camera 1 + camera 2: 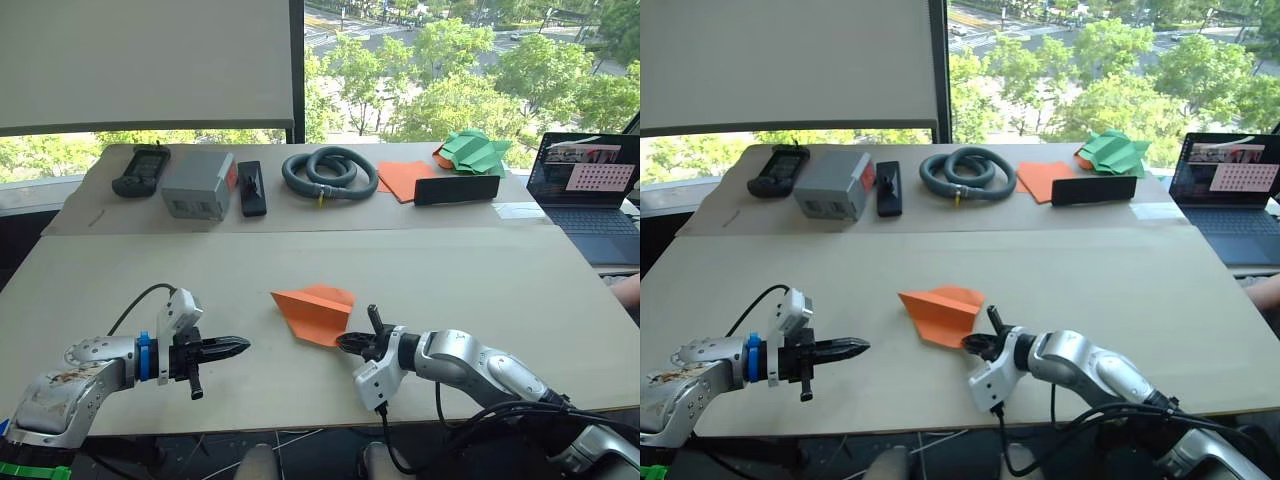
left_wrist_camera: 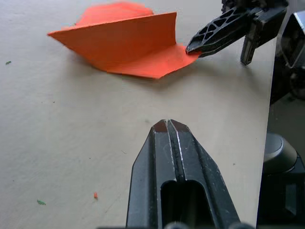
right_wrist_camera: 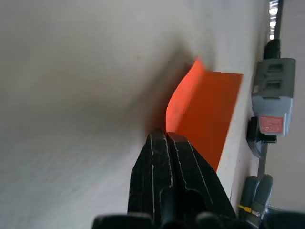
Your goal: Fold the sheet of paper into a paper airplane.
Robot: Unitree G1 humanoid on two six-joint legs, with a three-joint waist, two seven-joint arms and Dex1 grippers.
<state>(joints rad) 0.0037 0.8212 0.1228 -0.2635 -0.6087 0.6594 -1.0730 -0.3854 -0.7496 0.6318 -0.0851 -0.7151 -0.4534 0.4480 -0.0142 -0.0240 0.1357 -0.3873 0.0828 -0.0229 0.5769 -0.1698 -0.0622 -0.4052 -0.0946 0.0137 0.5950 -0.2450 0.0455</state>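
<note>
Left hand [image 1: 236,348] pinched shut, holding nothing, low over smooth tan tabletop [image 1: 120,290]. Orange paper airplane [image 1: 315,311] in middle of tabletop: thin, pointed wedge, one flap standing up. Right hand [image 1: 348,343] pinched shut, tip touching airplane's near edge. Grey box [image 1: 198,185] at back.

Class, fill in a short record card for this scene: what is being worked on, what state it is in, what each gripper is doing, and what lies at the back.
item: paper airplane, orange, on the near table
state: folded to a point, one flap raised
right gripper: fingers shut, tip at the paper's near edge
left gripper: fingers shut, apart from the paper
back table: flat orange sheet, green folded paper pile, coiled hose, laptop
</note>
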